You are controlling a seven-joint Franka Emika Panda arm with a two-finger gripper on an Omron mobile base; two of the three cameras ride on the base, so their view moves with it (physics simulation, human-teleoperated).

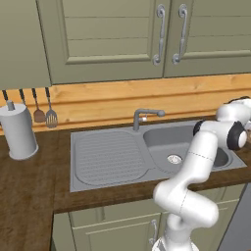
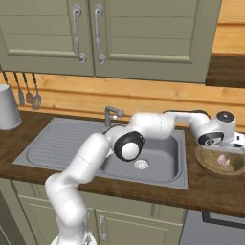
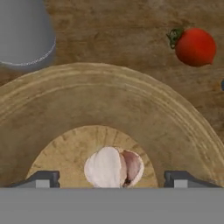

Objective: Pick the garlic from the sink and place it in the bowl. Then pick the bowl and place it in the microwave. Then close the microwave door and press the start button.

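The garlic [image 3: 113, 167], a small off-white and pinkish bulb, lies on the bottom of the wooden bowl [image 3: 109, 103]. My gripper [image 3: 113, 178] hovers right over it, open. Its two fingertips [image 3: 43, 178] stand wide apart on either side of the bulb without touching it. From the right base view, the bowl [image 2: 206, 164] sits on the counter just right of the sink [image 2: 158, 160] with the garlic [image 2: 223, 160] inside, under my gripper [image 2: 230, 146]. The sink basin [image 1: 169, 144] holds nothing but its drain. The microwave and its door are out of view.
A red tomato [image 3: 194, 46] lies on the wooden counter beyond the bowl, and a grey round object [image 3: 24, 37] stands beside the rim. A faucet [image 1: 144, 116] rises behind the sink. A grey canister [image 1: 18, 131] and hanging utensils [image 1: 44, 115] stand at far left.
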